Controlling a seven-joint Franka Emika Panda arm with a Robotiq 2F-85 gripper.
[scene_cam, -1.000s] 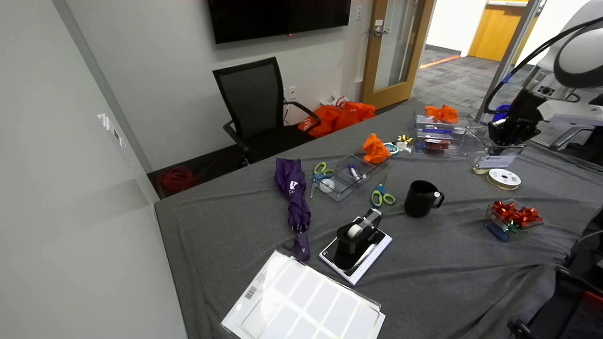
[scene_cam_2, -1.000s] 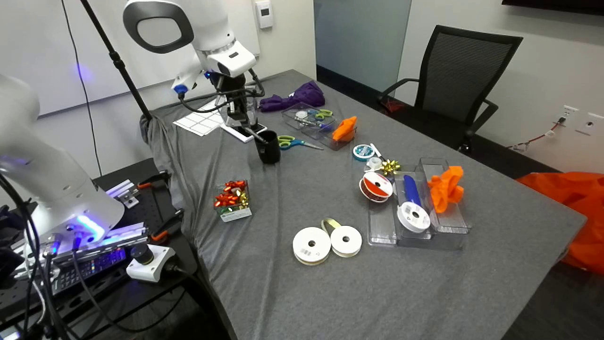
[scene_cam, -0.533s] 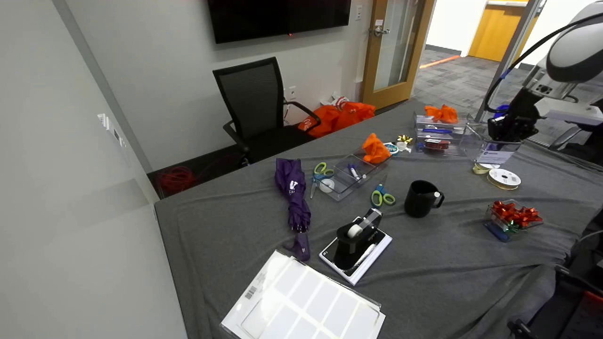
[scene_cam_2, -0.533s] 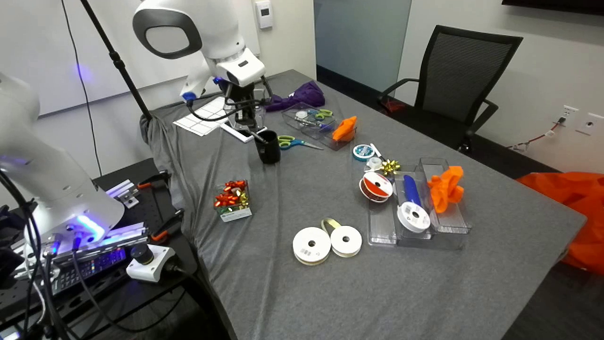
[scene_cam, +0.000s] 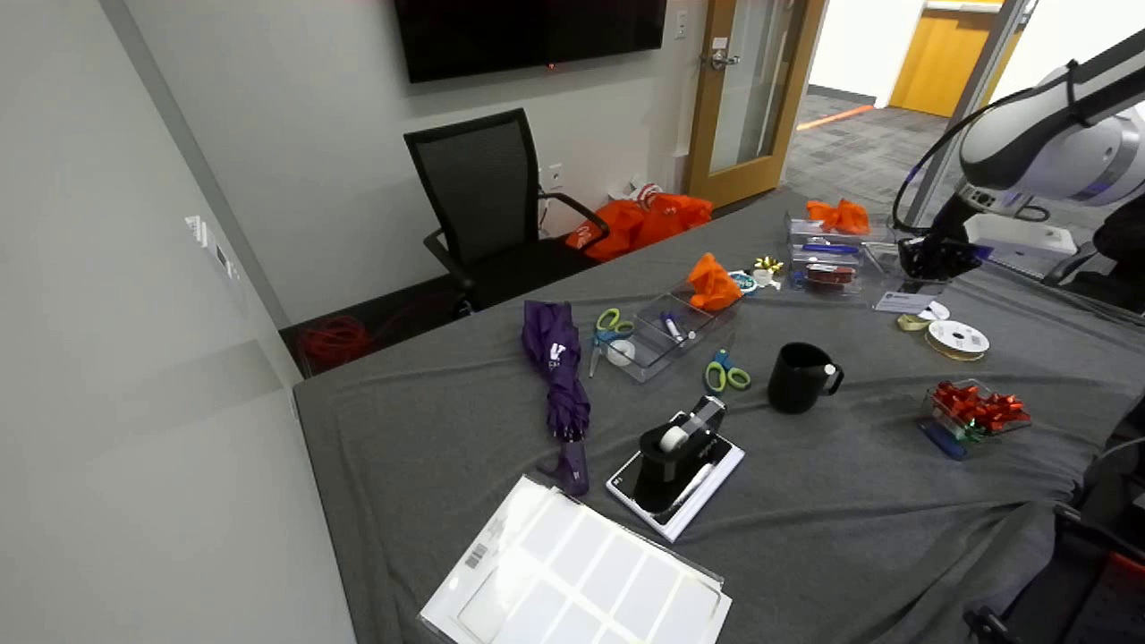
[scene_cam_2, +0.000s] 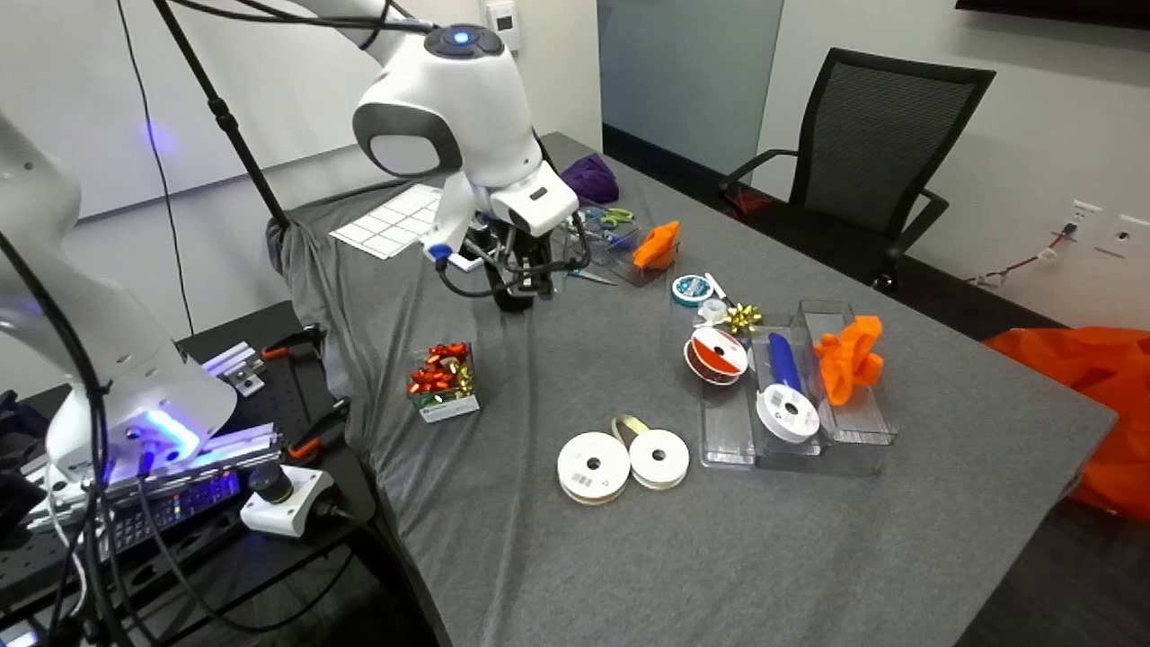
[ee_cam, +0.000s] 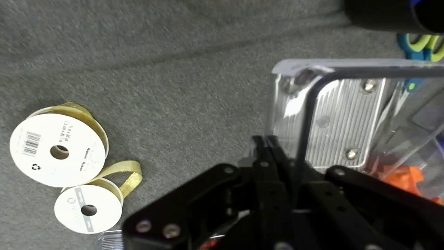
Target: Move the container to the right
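The container (ee_cam: 347, 121) is a see-through plastic box with a ribbed base, at the right of the wrist view. In an exterior view it (scene_cam: 894, 301) hangs below the gripper and shows a white label. My gripper (ee_cam: 265, 139) is shut on one thin wall of the container, with the fingertips nearly together. The gripper also shows in both exterior views, as a black shape (scene_cam: 935, 259) and under the arm (scene_cam_2: 530, 279). In one of them, the arm and gripper mostly hide the container. It looks held above the grey table.
A black mug (scene_cam: 796, 380) stands near the gripper, partly hidden behind it (scene_cam_2: 512, 304). Ribbon spools (scene_cam_2: 593, 465) lie on the table, also in the wrist view (ee_cam: 57, 149). Clear trays (scene_cam_2: 726, 440), a box of red bows (scene_cam_2: 440, 377), scissors (scene_cam: 725, 371) and an umbrella (scene_cam: 559, 376) lie around.
The arm and gripper have moved with the container. They shifted left and slightly down in an exterior view, and right and nearer the camera, over the mug, in an exterior view.
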